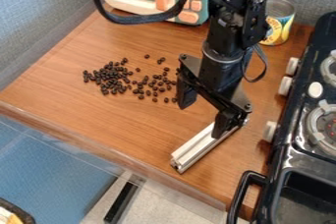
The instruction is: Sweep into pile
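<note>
Bar [202,148] is showing smooth metal; counter [125,125] is showing wood grain, semi-glossy; stove [310,158] is gleaming; wall [39,12] is looking rough, clothlike.

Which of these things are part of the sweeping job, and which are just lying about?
Part of the job:
- the dark, bean-like pieces, some bunched, some scattered
- the black gripper
- the metal bar at one of its fingers, probably the sweeping tool

Just around:
- the toy microwave
- the can
- the toy stove
</note>
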Robot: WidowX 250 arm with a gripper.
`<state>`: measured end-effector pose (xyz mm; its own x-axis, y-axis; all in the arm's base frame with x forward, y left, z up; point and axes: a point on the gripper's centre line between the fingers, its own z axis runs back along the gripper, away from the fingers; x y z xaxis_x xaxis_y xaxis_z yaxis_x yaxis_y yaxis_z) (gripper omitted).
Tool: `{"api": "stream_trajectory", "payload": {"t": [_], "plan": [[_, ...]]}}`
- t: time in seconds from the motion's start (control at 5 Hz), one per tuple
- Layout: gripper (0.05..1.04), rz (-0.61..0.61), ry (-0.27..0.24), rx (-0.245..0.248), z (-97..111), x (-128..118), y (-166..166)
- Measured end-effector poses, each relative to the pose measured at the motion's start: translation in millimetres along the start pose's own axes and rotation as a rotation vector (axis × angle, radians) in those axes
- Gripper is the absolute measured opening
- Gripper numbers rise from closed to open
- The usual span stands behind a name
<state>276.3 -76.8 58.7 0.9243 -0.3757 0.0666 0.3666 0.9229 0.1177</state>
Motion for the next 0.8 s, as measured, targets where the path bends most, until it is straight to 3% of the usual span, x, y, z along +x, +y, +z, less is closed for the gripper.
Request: {"api": "stream_trajectory", "payload": {"t": [0.2, 0.8], "plan": [[1.000, -0.006, 0.030, -0.003, -7.9, -3.7, -1.7], [1.000, -0.050, -0.031, 0.000, -8.8, 6.3, -1.6]]}}
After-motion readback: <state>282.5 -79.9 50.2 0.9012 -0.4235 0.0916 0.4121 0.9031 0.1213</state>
